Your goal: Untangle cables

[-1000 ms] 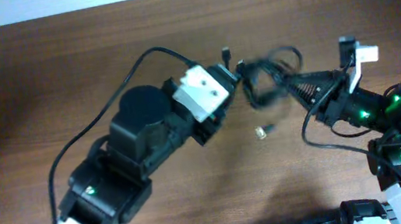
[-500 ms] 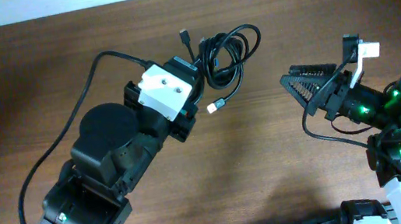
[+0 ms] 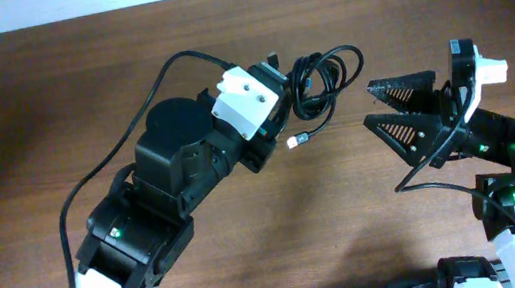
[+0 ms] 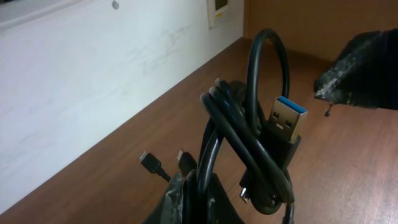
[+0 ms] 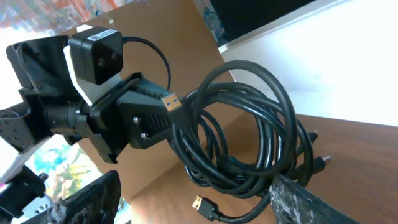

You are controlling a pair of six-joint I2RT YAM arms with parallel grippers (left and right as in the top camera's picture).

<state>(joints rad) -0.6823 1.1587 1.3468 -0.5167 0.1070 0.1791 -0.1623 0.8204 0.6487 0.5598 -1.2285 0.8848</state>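
Observation:
The cables (image 3: 326,78) are a bundle of glossy black loops hanging above the wooden table (image 3: 77,78). My left gripper (image 3: 287,87) is shut on the bundle's left side. One small plug end (image 3: 296,142) dangles below it. In the left wrist view a strand of the cables (image 4: 249,149) runs between the shut fingers (image 4: 177,202), and a blue-tongued USB plug (image 4: 287,117) sticks up. My right gripper (image 3: 367,106) stands open just right of the bundle, gripping nothing. In the right wrist view the cables (image 5: 245,134) hang between the spread fingers (image 5: 93,199), with a gold-tipped plug (image 5: 200,204) at the bottom.
A white wall (image 4: 93,81) runs along the table's far edge. The left arm's own thick black wire (image 3: 118,154) loops over the table on the left. Bare wood lies in front of both arms.
A second ago both grippers met at the bundle. The right one has opened and let go. The left arm swung the bundle left, then back toward the right gripper.

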